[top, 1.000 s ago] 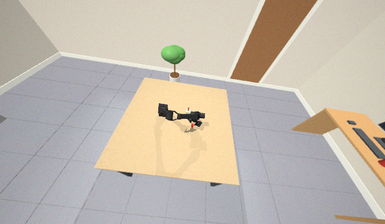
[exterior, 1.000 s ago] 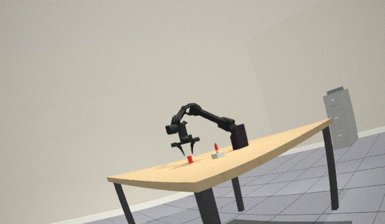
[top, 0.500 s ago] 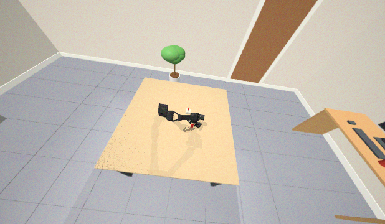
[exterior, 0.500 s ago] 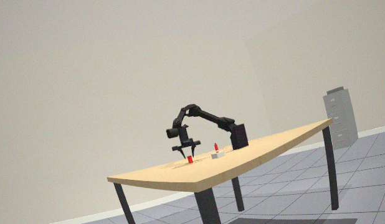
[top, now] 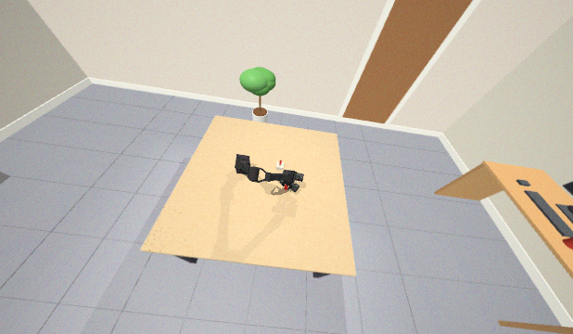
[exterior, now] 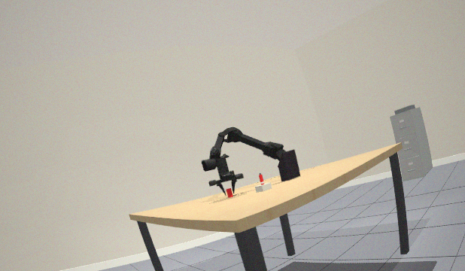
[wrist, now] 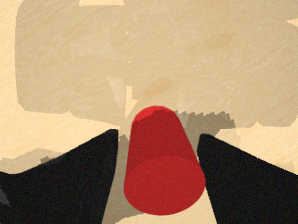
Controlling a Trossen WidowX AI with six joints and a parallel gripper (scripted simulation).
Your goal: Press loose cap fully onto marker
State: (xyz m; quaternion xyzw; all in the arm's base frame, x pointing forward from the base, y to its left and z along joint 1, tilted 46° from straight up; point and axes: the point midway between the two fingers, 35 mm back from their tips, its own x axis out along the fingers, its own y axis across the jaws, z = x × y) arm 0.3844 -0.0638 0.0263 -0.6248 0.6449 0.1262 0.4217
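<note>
Two fingers (exterior: 233, 187) of the tool (top: 288, 186) (exterior: 229, 193) (wrist: 159, 133) stand open around the red cap (top: 286, 187) (exterior: 229, 193) (wrist: 162, 170), a gap showing on one side. Beside the tool, towards the arm's base, the uncapped marker (top: 280, 162) (exterior: 261, 178) stands upright in its white block (top: 280, 166) (exterior: 263, 187) on the table (top: 314, 232) (exterior: 202, 211).

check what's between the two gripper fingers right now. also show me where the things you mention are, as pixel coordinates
The red cap (top: 286, 187) (exterior: 229, 193) (wrist: 162, 165) stands between the fingers (exterior: 221, 188); the wrist view shows a gap beside the finger at picture left.

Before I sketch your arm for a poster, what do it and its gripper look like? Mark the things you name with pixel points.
The arm (top: 273, 176) (exterior: 255, 141) is matte black, with slim links and chunkier joints. The gripper (exterior: 229, 192) (wrist: 158, 140) is black too, with two tapering fingers. I see no markings.
</note>
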